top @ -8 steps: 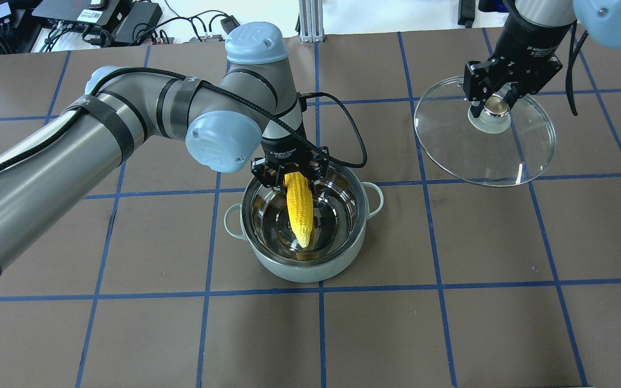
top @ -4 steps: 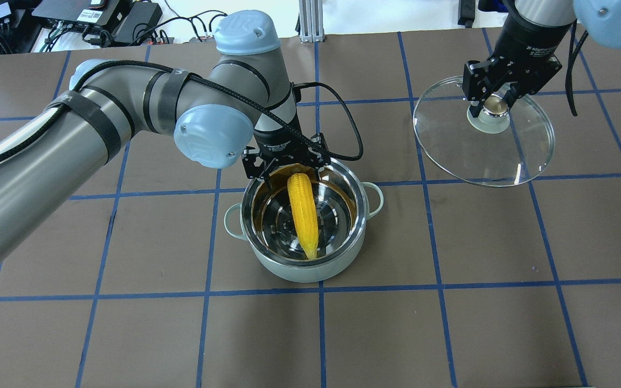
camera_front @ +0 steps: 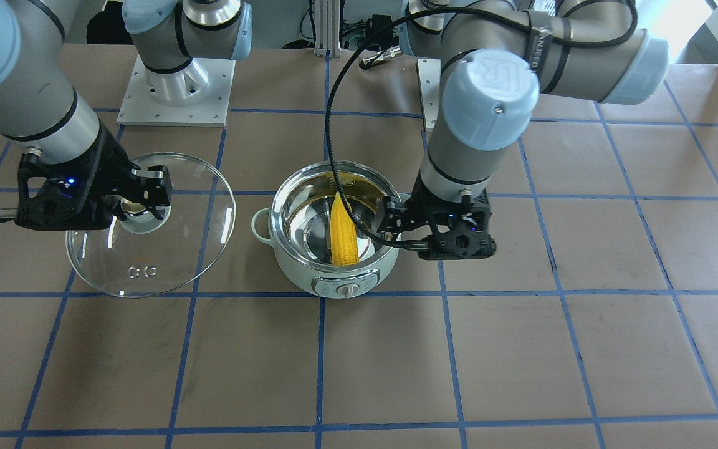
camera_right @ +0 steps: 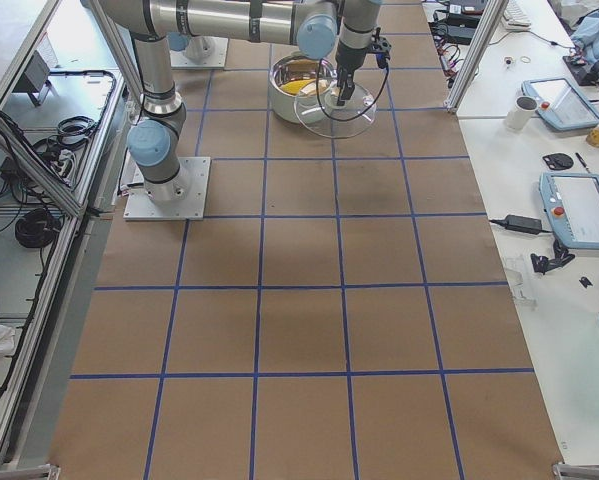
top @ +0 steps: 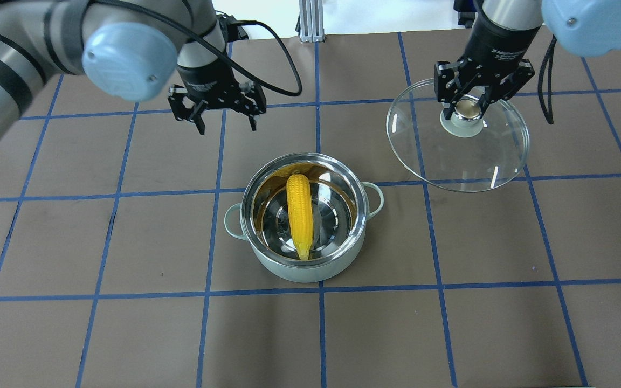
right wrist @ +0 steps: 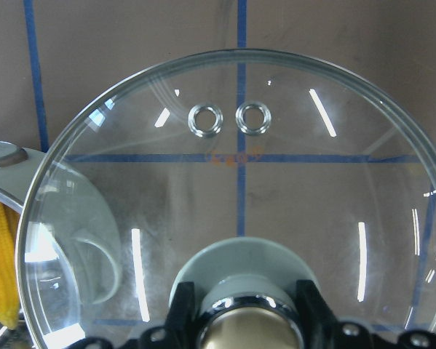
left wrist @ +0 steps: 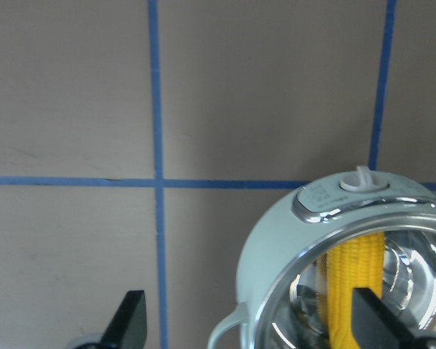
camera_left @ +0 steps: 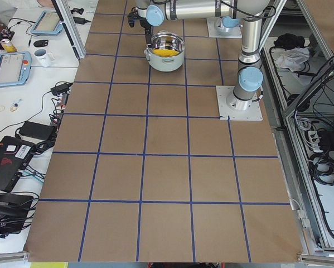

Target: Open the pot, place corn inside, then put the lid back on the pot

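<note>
The mint-green pot stands open at the table's middle, also in the front view. The yellow corn lies inside it, tip toward the robot, thick end leaning on the far wall; it also shows in the front view. My left gripper is open and empty, raised beyond the pot to its far left; its wrist view shows the pot and the corn off to the right, one fingertip overlapping the corn. My right gripper is shut on the knob of the glass lid, held tilted in the air right of the pot.
Brown table cover with a blue tape grid. Electronics and cables and an aluminium post sit beyond the far edge. The arm base plates are at the robot's side of the table.
My left gripper let go of the corn, which settled into the pot, then rose and moved away to the far left. My right gripper shifted the lid slightly left toward the pot.
</note>
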`<action>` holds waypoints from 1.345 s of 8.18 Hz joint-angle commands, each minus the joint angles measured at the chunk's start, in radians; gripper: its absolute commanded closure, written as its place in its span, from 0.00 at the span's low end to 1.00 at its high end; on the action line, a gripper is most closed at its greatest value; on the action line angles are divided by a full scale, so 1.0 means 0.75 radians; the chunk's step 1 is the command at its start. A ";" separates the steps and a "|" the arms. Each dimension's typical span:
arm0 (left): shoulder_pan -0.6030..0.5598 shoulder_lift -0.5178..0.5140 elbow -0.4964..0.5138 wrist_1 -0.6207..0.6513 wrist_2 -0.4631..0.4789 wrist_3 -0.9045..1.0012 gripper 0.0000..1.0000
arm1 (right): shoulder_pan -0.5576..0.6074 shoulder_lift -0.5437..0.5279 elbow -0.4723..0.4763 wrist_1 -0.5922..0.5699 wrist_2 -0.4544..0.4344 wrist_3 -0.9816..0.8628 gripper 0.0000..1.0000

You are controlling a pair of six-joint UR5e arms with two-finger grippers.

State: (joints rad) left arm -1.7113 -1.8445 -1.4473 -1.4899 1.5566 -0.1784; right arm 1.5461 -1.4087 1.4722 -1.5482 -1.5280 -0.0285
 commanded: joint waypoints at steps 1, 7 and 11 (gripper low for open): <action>0.167 0.044 0.148 -0.163 0.056 0.217 0.00 | 0.245 0.007 0.003 -0.014 -0.002 0.362 1.00; 0.187 0.215 0.130 -0.190 0.148 0.236 0.00 | 0.664 0.107 0.080 -0.339 0.002 0.812 1.00; 0.179 0.220 0.099 -0.190 0.150 0.234 0.00 | 0.692 0.134 0.172 -0.411 -0.002 0.817 1.00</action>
State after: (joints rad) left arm -1.5751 -1.6807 -1.3597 -1.6329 1.6718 -0.0027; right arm 2.0618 -1.3092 1.5658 -1.8480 -1.5291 0.5932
